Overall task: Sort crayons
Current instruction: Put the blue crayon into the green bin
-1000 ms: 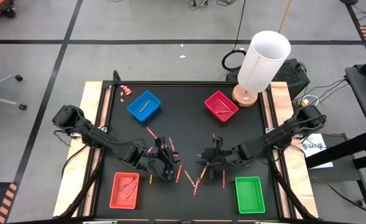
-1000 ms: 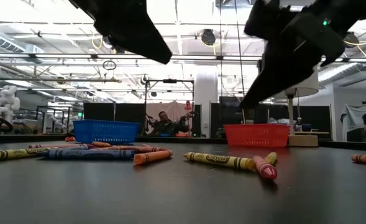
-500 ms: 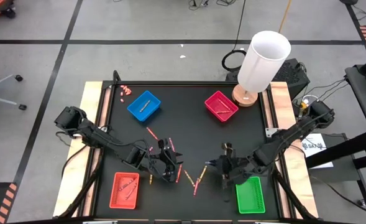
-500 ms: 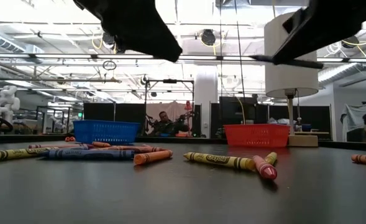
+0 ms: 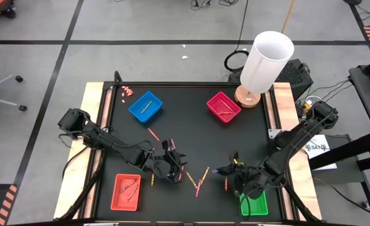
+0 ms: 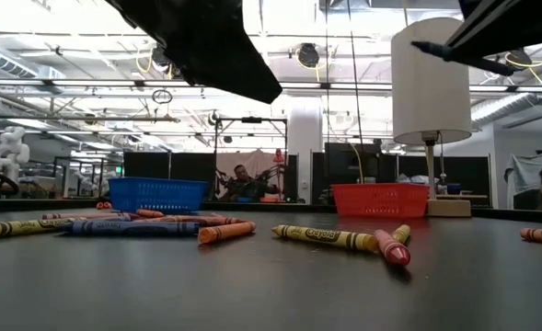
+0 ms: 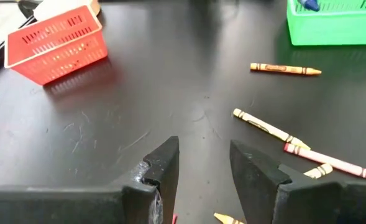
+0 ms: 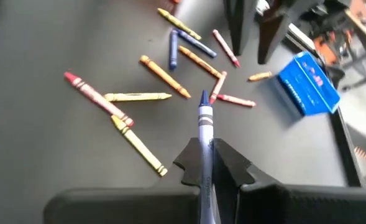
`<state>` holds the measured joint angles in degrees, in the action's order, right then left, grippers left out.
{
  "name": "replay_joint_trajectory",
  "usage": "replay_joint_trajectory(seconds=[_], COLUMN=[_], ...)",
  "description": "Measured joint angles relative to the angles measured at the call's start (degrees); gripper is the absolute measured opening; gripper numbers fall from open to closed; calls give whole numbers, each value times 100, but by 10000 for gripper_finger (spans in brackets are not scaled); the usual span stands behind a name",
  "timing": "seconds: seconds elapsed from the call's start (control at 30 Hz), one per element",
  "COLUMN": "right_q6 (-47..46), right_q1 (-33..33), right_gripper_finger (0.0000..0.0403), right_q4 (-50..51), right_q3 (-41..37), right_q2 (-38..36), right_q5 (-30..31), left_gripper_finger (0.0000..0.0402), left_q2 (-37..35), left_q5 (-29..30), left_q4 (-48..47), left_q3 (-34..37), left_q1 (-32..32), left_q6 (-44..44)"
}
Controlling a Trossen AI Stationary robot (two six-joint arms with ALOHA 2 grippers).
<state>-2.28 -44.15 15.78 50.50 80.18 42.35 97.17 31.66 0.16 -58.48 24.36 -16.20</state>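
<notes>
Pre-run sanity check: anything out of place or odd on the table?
One oddity: a small cluster of pink-red bits lies at the far left corner of the mat, beside the blue tray, outside any tray; they look like broken pieces. The loose crayons mid-table are just unsorted. The lamp stands upright.

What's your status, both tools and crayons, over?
Right tool shut on blue crayon, by green tray. Left tool open, empty, above loose crayons. Nothing blocking.

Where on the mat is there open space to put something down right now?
The black mat is bare between the blue tray and magenta tray, and down its middle. It is crowded near the front, where loose crayons lie between the left gripper and right gripper.
</notes>
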Motion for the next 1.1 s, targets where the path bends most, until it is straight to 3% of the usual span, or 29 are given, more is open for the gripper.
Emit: replay_joint_trajectory(seconds=[0.23, 1.1], right_q6=[448, 273], right_q1=[-123, -136], right_gripper_finger=[0, 0], right_q4=[4, 565], right_q3=[0, 0], right_q2=[0, 0], right_q5=[-8, -50], left_gripper_finger=[141, 141], left_q2=[0, 0], left_q5=[-18, -18], left_q4=[120, 109], left_q3=[-2, -2], left_q1=[-2, 0], left_q6=[10, 43])
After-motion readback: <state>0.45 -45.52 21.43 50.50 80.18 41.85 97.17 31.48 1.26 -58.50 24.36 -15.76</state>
